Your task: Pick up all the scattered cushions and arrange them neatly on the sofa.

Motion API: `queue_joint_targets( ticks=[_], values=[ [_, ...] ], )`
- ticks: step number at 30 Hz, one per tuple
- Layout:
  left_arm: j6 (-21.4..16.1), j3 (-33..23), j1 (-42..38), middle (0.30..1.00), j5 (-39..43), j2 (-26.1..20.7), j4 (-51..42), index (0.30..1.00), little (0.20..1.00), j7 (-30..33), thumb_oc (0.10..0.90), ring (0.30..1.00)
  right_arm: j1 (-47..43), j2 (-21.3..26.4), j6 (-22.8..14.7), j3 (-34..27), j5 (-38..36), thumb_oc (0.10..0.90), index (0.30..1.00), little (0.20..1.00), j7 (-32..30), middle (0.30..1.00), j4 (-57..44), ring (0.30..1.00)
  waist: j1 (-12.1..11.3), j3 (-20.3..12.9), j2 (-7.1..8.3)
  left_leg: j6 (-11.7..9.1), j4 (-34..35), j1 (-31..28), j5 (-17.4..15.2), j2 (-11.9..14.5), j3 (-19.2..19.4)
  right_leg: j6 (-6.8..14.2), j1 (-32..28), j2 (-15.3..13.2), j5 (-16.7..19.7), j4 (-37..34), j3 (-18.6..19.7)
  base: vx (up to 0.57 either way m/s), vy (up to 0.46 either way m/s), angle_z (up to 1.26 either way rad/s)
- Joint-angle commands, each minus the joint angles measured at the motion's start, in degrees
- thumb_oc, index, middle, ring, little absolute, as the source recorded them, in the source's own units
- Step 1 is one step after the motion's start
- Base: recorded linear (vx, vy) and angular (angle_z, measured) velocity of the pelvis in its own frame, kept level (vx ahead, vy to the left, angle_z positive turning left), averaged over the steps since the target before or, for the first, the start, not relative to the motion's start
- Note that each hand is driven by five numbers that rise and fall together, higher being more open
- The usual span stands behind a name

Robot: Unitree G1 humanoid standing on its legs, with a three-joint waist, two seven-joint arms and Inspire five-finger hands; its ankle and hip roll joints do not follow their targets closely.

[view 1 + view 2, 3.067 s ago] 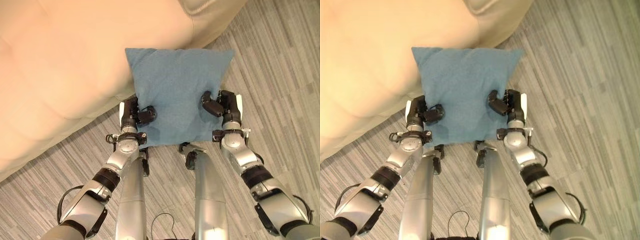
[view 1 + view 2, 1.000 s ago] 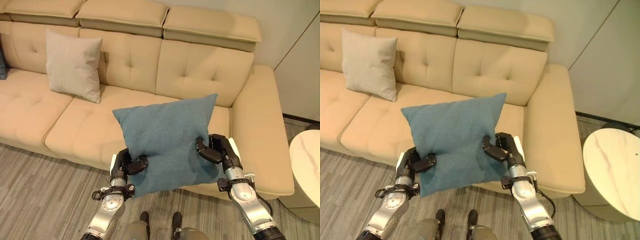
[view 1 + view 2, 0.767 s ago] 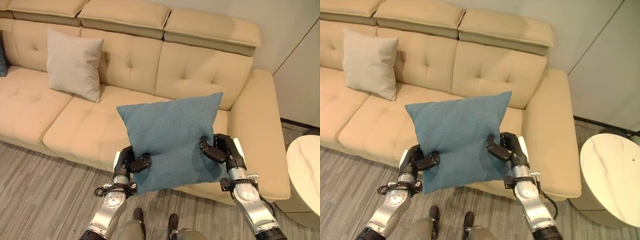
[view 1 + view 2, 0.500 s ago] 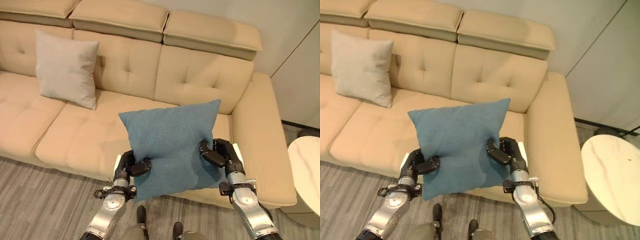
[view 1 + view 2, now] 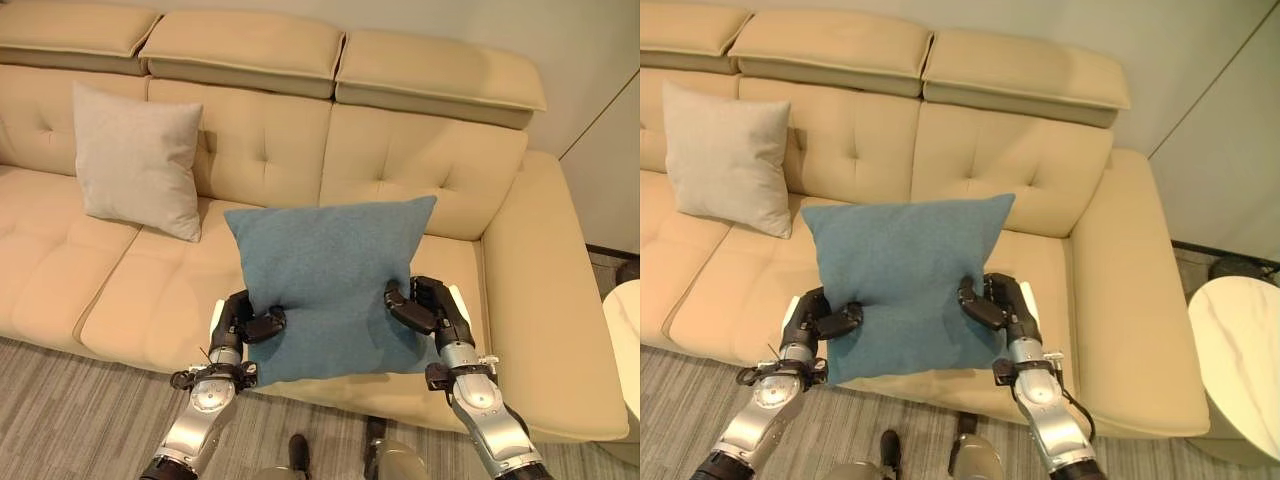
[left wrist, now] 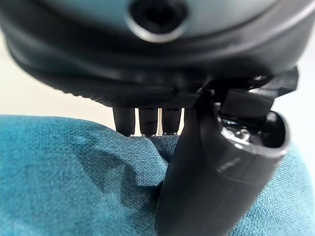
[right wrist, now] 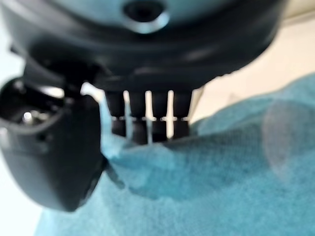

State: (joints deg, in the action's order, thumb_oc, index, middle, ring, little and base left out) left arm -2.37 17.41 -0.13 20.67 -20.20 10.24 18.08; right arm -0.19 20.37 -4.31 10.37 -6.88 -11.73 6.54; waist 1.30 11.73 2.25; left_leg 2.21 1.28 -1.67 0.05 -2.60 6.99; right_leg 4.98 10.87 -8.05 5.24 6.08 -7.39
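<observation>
Teal cushion [image 5: 335, 285]: centre frame, we are holding it upright over sofa [image 5: 520, 300] seat | left hand [image 5: 245, 322], right hand [image 5: 425, 305]: clamping its lower side edges | backrest lying beyond, upper frame

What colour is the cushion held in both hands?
The held cushion is plain teal blue, clearest in the left eye view.

**Colours and patterns around the sofa**

We see a plain teal-blue cushion [image 5: 330, 275] of fine woven texture against the tan, button-tufted sofa [image 5: 420, 170]. On the sofa's seat rests a plain pale beige cushion [image 5: 135, 160]. Below the sofa's front edge we see grey carpet [image 5: 70, 415] streaked in fine stripes. Beside the sofa's arm stands a white, faintly veined table [image 5: 1240, 355].
</observation>
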Motion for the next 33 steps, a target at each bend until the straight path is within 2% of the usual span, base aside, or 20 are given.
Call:
queue_joint_targets(
  ticks=[1,2,3,4,5,7,9,10,11,14,15,19,23,25,28,33],
  values=[
    [-9.26,2.97,-6.1,0.3,-1.53,2.65,-9.69,0.3,0.3,-3.45,0.4,0.3,-6.0,-0.62,-10.05,-2.28,-1.59,0.4,0.3,0.3,-0.51,0.3,-8.97,0.3,0.31,-7.1,1.64,-3.42,-10.76,2.95,-9.41,2.07,-2.1,0.85,-4.87,3.77,-6.17,-1.34,-1.14,0.1,-0.115,0.07],
    [-9.25,3.01,-6.08,0.3,-1.53,2.65,-9.7,0.3,0.3,-3.45,0.4,0.3,-5.94,-0.62,-10.05,-2.32,-1.6,0.4,0.3,0.3,-0.5,0.3,-9.0,0.3,0.43,-7.11,1.56,-3.49,-11.23,3.2,-9.64,2.17,-2.27,0.8,-4.99,3.85,-6.11,-1.51,-1.33,0.09,-0.181,0.27],
    [-8.99,3.59,-5.78,0.3,-1.21,2.96,-9.76,0.3,0.3,-3.97,0.4,0.3,-4.67,-0.19,-9.89,-3.13,-2.08,0.4,0.3,0.3,-0.71,0.3,-9.06,0.3,0.92,-6.85,1.98,-5.4,-19.06,6.76,-7.52,4.32,-1.41,-0.52,-7.06,3.9,-6.14,-3.22,-2.76,0.04,-0.111,0.49],
    [-8.99,3.59,-5.77,0.3,-1.21,2.96,-9.76,0.3,0.3,-3.97,0.4,0.3,-4.67,-0.19,-9.89,-3.13,-2.08,0.4,0.3,0.3,-0.71,0.3,-9.06,0.3,0.97,-6.88,1.94,-5.41,-19.21,6.88,-7.59,4.36,-1.46,-0.53,-7.04,3.93,-6.13,-3.24,-2.82,0.06,-0.173,0.74],
    [-8.94,3.72,-5.82,0.3,-1.13,3.23,-9.81,0.3,0.3,-4.1,0.4,0.3,-4.39,0.46,-9.83,-3.27,-2.17,0.4,0.3,0.3,-0.89,0.3,-9.05,0.3,0.94,-6.25,2.15,-5.82,-25.09,9.67,-6.17,4.56,-1.61,-1.53,-8.62,4.23,-6.35,-4.33,-3.22,0.03,-0.09,0.49],
    [-8.92,3.74,-5.84,0.3,-0.96,3.37,-9.84,0.3,0.3,-4.13,0.4,0.3,-4.08,0.65,-9.54,-3.4,-2.35,0.4,0.3,0.3,-0.84,0.3,-8.98,0.3,1.05,-6.03,2.26,-5.63,-25.75,10.9,-6.04,5.04,-1.32,-1.71,-9.13,4.2,-6.54,-4.95,-3.39,0.04,-0.06,0.14],
    [-8.45,3.42,-5.68,0.3,-0.89,3.2,-9.94,0.3,0.3,-4.22,0.4,0.3,-4.1,0.57,-9.25,-3.46,-2.55,0.4,0.3,0.3,-0.86,0.3,-8.69,0.3,0.75,-6.19,2.52,-5.08,-21.0,12.56,-6.85,5.95,-1.62,-1.15,-9.71,3.45,-7.0,-5.77,-3.23,0.09,0.017,0.03],
    [-8.42,3.25,-5.54,0.3,-0.98,3.15,-10.04,0.3,0.3,-4.2,0.4,0.3,-4.17,0.47,-9.29,-3.36,-2.47,0.4,0.3,0.3,-1.02,0.3,-8.63,0.3,0.48,-6.41,2.12,-5.15,-17.26,12.91,-5.87,6.15,-2.72,-0.83,-9.85,3.78,-7.24,-6.05,-2.88,0.07,0.035,0.0],
    [-8.41,3.25,-5.51,0.3,-0.99,3.17,-10.06,0.3,0.3,-4.2,0.4,0.3,-4.15,0.49,-9.29,-3.34,-2.47,0.4,0.3,0.3,-1.03,0.3,-8.63,0.3,0.49,-6.43,2.2,-5.16,-16.69,12.59,-5.61,6.04,-2.67,-0.82,-9.91,3.69,-7.26,-6.07,-2.86,0.08,0.056,-0.1],
    [-8.37,3.31,-5.13,0.3,-0.67,3.3,-10.32,0.3,0.3,-3.72,0.4,0.3,-4.66,0.76,-9.26,-2.71,-2.24,0.4,0.3,0.3,-1.4,0.3,-7.89,0.3,-0.51,-6.57,0.39,-6.43,-6.9,12.5,-0.14,5.98,-7.29,-0.45,-11.27,4.54,-8.36,-6.15,-1.18,0.13,0.133,-0.18],
    [-8.66,3.4,-4.97,0.3,-0.35,3.35,-10.25,0.3,0.3,-3.89,0.4,0.3,-4.53,0.85,-9.23,-2.79,-2.22,0.4,0.3,0.3,-1.32,0.3,-7.73,0.3,-0.37,-6.89,-0.19,-6.37,-4.98,11.88,-0.44,6.07,-7.82,-0.34,-11.33,4.7,-8.68,-5.92,-0.64,0.11,0.138,-0.33],
    [-8.33,3.55,-3.75,0.3,-0.73,2.55,-10.43,0.3,0.3,-4.38,0.4,0.3,-3.13,0.33,-8.78,-2.78,-1.69,0.4,0.3,0.3,-0.94,0.3,-7.58,0.3,-0.07,-7.95,-1.04,-5.68,-3.19,9.07,-0.46,5.6,-7.3,0.15,-12.03,3.68,-9.09,-5.63,0.52,0.15,0.182,-0.6],
    [-8.17,3.34,-3.34,0.3,-1.09,1.96,-10.41,0.3,0.3,-4.28,0.4,0.3,-2.65,-0.26,-8.38,-2.48,-1.01,0.4,0.3,0.3,-0.8,0.3,-7.43,0.3,-0.17,-8.19,-1.15,-4.73,-1.88,7.15,-0.94,4.93,-5.44,0.91,-11.99,2.46,-8.87,-5.2,1.9,0.09,0.17,-0.21],
    [-8.41,2.49,-3.9,0.3,-2.05,1.06,-10.43,0.3,0.3,-3.57,0.4,0.3,-3.18,-0.75,-8.32,-2.52,0.8,0.4,0.3,0.3,-1.3,0.3,-7.79,0.3,0.05,-8.28,-1.32,-3.67,-0.82,6.14,-1.61,4.26,-3.31,1.97,-10.77,1.35,-8.16,-4.85,3.35,0.07,0.198,-0.23],
    [-8.79,1.79,-4.99,0.3,-3.22,0.51,-10.71,0.3,0.3,-2.73,0.4,0.3,-3.89,-0.98,-8.42,-2.65,2.14,0.4,0.3,0.3,-2.19,0.3,-7.77,0.3,0.09,-8.03,-1.41,-3.28,-0.56,6.35,-1.75,4.15,-2.43,2.43,-9.81,0.9,-7.76,-4.86,3.86,0.0,0.072,-0.12],
    [-10.12,1.45,-11.03,0.3,-6.27,-0.01,-10.52,0.3,0.3,0.85,0.4,0.3,-9.22,-0.85,-9.13,-2.05,5.46,0.4,0.3,0.3,-5.5,0.3,-7.59,0.3,0.53,-6.24,-2.14,-2.8,0.72,10.02,-0.92,3.82,-0.75,3.28,-4.45,0.25,-5.72,-5.19,4.83,-0.07,0.04,-0.21]
  ],
)
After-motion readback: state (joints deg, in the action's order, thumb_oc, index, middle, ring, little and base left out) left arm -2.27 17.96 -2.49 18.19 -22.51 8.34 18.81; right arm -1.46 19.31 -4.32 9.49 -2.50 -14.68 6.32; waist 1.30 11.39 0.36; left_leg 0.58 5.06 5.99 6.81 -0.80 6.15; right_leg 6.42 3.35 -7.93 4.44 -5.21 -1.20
